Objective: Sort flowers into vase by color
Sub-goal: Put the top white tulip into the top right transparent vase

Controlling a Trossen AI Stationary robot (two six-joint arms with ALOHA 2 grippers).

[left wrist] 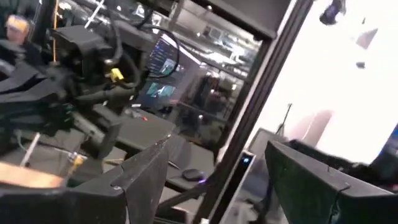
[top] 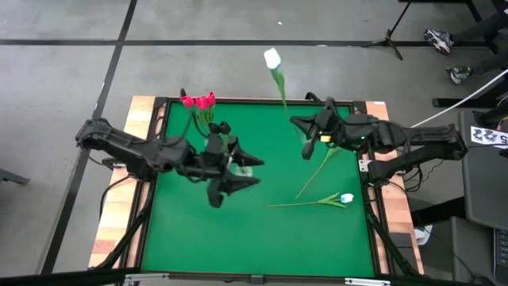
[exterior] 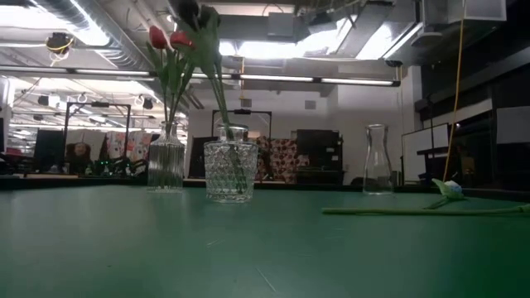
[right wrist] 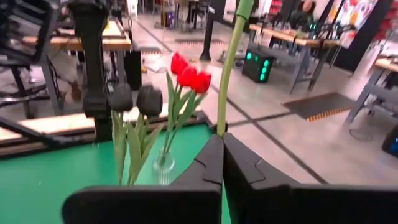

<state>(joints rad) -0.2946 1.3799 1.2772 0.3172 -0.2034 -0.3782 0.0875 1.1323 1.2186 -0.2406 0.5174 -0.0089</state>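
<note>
1. A white tulip (top: 272, 58) is held up in the air by the right gripper (top: 308, 127). Its head reaches out past the far edge of the green table (top: 190, 238), and its green stem (right wrist: 229, 68) runs down into the gripper.
2. The right gripper's fingers (right wrist: 205, 163) are pressed together on that stem, above the far right part of the table.
3. Another white tulip (top: 344, 198) lies flat near the right edge, its stem pointing toward the middle. A further green stem (top: 317, 171) lies just beside it, slanting toward the right gripper.
4. Pink-red tulips (top: 198, 101) stand in a ribbed glass vase (exterior: 166, 165) near the far left corner.
5. Black tulips (right wrist: 138, 98) stand in a patterned glass vase (exterior: 230, 170), just beside the pink-red ones and a little nearer the middle.
6. An empty clear carafe (exterior: 378, 159) stands toward the far right of the table in the low view.
7. The left gripper (top: 238, 171) hangs over the left middle of the table, near the black tulips, with its fingers (left wrist: 143, 177) spread wide and nothing between them.
</note>
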